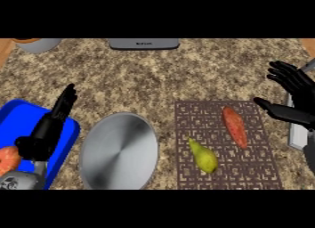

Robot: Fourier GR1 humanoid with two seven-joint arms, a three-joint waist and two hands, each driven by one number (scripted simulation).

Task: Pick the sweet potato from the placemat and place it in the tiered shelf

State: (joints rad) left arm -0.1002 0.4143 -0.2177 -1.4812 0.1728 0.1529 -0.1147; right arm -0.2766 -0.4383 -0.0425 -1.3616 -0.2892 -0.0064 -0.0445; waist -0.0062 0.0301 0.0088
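sweet potato (235, 127) lies untouched on the right half of the placemat (259, 169), its long axis running slightly diagonally away from the robot. at the far left a blue tray (2, 120) holds an orange vegetable (4, 161), and over it the left hand (52, 124) rests with fingers straight up, holding nothing. next comes a round steel plate (119, 151) on the surface, then the placemat, where a pear (203, 156) lies just beside the sweet potato's near end. further right the right hand (303, 100) hovers past the mat's edge, fingers spread wide, thumb out and empty. the tiered shelf (293, 136) shows only as a grey frame at the right border. the likely risks: fingers closing low could nudge the pear, a grasp near one tapered tip could let the sweet potato tilt out, and the lift could clip the nearby shelf frame.
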